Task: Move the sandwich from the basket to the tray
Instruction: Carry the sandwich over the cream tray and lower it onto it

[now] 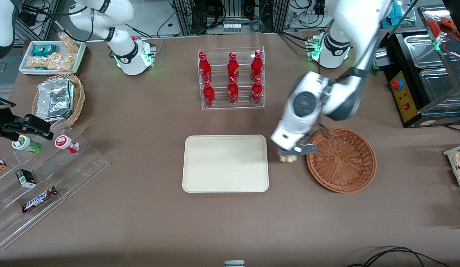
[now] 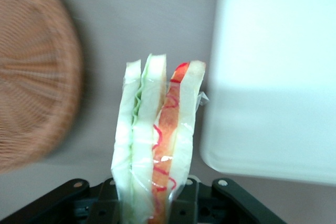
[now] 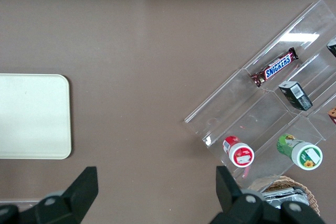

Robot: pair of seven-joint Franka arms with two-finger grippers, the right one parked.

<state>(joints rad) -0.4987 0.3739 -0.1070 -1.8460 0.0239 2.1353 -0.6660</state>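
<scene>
Brown table (image 1: 141, 222): carries every item listed below.

Cream tray (image 1: 225, 163): flat, rectangular, rounded corners, low rim; mid-table, nearer the front camera than the bottle rack. Nothing on it. Also seen at the wrist (image 2: 273, 77).

Reddish-brown wicker basket (image 1: 341, 159): round, shallow, beside the tray toward the working arm's end of the table. Interior bare.

Clear acrylic rack (image 1: 232, 79): two tiers, holding six red bottles (image 1: 233, 66), three per tier.

Stepped acrylic display (image 1: 48, 178): toward the parked arm's end; holds a Snickers bar (image 1: 39, 199), a small dark box (image 1: 26, 178), a red-capped tub (image 1: 66, 144) and a green tub (image 1: 26, 144).

Smaller tan basket (image 1: 78, 98) with crumpled foil pack (image 1: 55, 99): same end of the table, farther from the front camera than the display.

White snack tray (image 1: 52, 56): farther again, at the table edge.

Gripper (image 1: 293, 151): above the strip of bare table between basket and tray, over neither. Fingers clamped on the sandwich.

Sandwich (image 1: 288, 158): held clear of the table, just beside the basket rim, near the tray's short edge. In the wrist view (image 2: 157, 145) wrapped in clear film, white bread layers upright, green filling on one side, orange-red on the other.
</scene>
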